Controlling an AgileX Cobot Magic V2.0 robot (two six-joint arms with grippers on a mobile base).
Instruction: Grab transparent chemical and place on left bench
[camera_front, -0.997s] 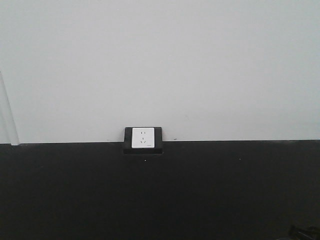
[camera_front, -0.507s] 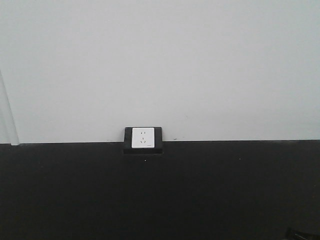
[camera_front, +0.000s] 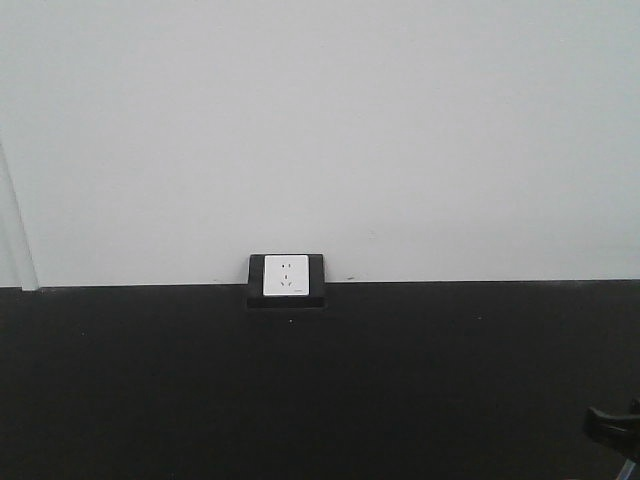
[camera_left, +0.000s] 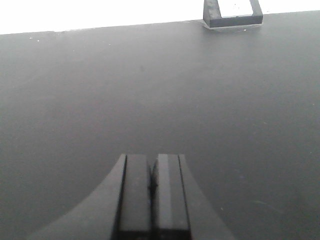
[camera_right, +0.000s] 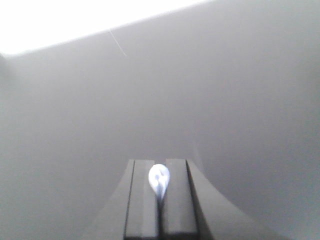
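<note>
The transparent chemical is between my right gripper's pads. In the left wrist view my left gripper (camera_left: 151, 160) hangs over the black bench top (camera_left: 150, 90), its two pads pressed together with nothing between them. My right gripper (camera_right: 159, 162) is also shut above a dark bench surface (camera_right: 225, 100). A small bright bluish-white spot (camera_right: 159, 179) shows at the tips between its pads; it is the chemical. A dark piece of the right arm (camera_front: 612, 425) pokes into the front view's lower right corner.
A white wall (camera_front: 320, 130) rises behind the black bench (camera_front: 300, 390). A white socket in a black housing (camera_front: 286, 278) sits at the bench's back edge; it also shows as the socket housing (camera_left: 232, 15) at the top of the left wrist view.
The dark piece of the right arm has risen further into the front view's lower right corner. Nothing else has moved but the chemical it holds.
</note>
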